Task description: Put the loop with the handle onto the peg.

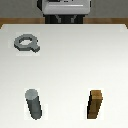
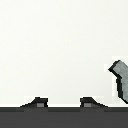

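Note:
The loop with the handle (image 1: 26, 43) is a flat grey ring lying on the white table at the back, on the exterior view's left, its stubby handle pointing toward the front right. The peg (image 1: 34, 103) is a grey cylinder standing upright at the front on the exterior view's left. My gripper does not show in the exterior view. In the wrist view my gripper (image 2: 64, 102) shows only its two dark fingertips (image 2: 37, 102), set wide apart with nothing between them. A grey piece (image 2: 119, 77) shows at the wrist view's edge; I cannot tell which object it is.
A brown wooden square-sided block (image 1: 96, 105) stands at the front on the exterior view's right. The robot's base (image 1: 65, 7) is at the back, past the white table (image 1: 75, 60).

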